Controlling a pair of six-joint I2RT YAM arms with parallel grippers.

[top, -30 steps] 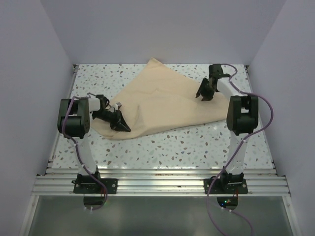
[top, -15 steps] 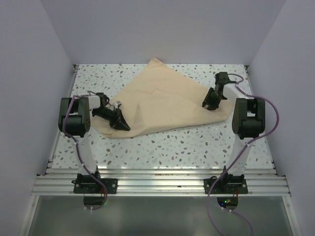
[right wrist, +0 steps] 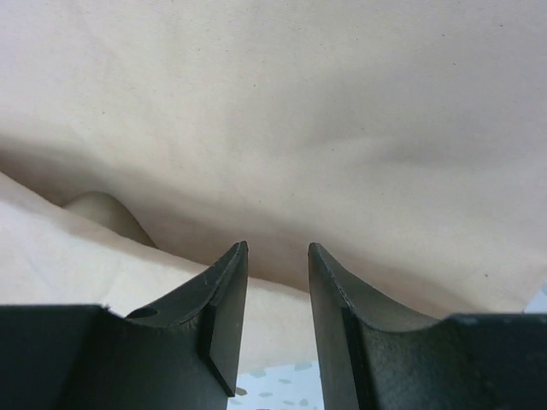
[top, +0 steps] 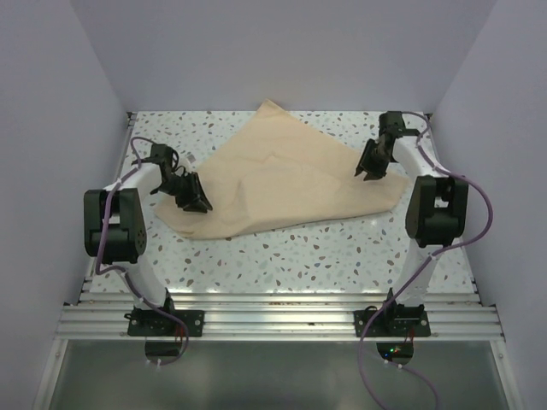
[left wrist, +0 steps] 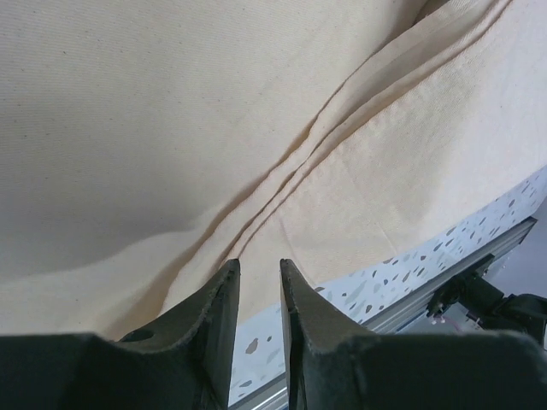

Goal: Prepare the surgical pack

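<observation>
Left wrist: left jaws slightly parted, empty; right jaws likewise, over wrap sheet (left wrist: 214, 111).

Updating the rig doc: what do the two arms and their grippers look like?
Both match. The left arm and right arm have white links, chunky black joint housings and black base plates. A purple cable loops along each. The left gripper and right gripper are black, each with two flat, tapering fingers. No markings are readable.
</observation>
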